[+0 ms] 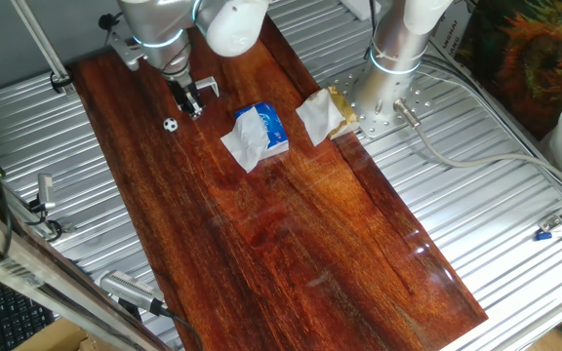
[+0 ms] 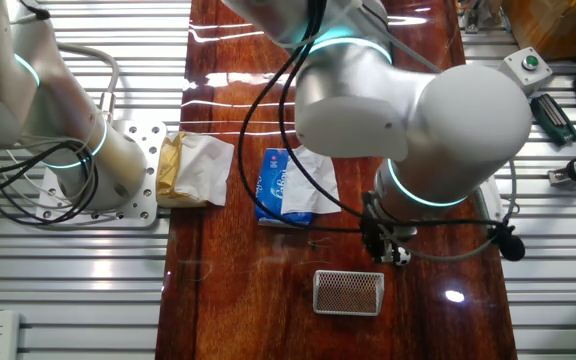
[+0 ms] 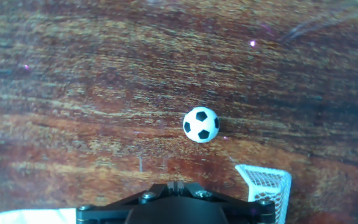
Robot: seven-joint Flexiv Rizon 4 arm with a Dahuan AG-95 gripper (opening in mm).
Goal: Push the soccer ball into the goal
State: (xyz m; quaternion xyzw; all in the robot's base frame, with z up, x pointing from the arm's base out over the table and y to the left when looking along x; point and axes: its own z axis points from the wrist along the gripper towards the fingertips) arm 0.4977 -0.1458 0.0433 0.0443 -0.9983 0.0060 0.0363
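The tiny white ball with black patches, the soccer ball (image 1: 170, 125), lay on the dark reddish wooden tabletop (image 1: 291, 234) near its far end and close to the left long edge, as one fixed view showed it. The small white-grey frame with netting, the goal (image 1: 206, 89), stood just beyond it toward the far end, partly behind the arm. The black two-finger gripper (image 1: 192, 102) hung low between ball and goal, holding nothing. Its jaws were closed.

To do the push well, the fingers would probably need to come round to the side of the ball away from the goal, drop nearly to the wood, and drive in a straight line through the ball's middle toward the frame's mouth. An off-centre touch would likely send so light a ball skidding past a leg.

The hand view gave what the others lacked: the ball (image 3: 201, 124) clear and apart from the goal's netted corner (image 3: 267, 185), bare wood between them. The other fixed view showed the goal (image 2: 348, 292) whole and the ball (image 2: 403, 256) partly hidden by the gripper. Only the fixed views took in the blue tissue packet (image 1: 261, 134) and the crumpled white-and-tan paper (image 1: 326, 115), both well apart toward the right edge.
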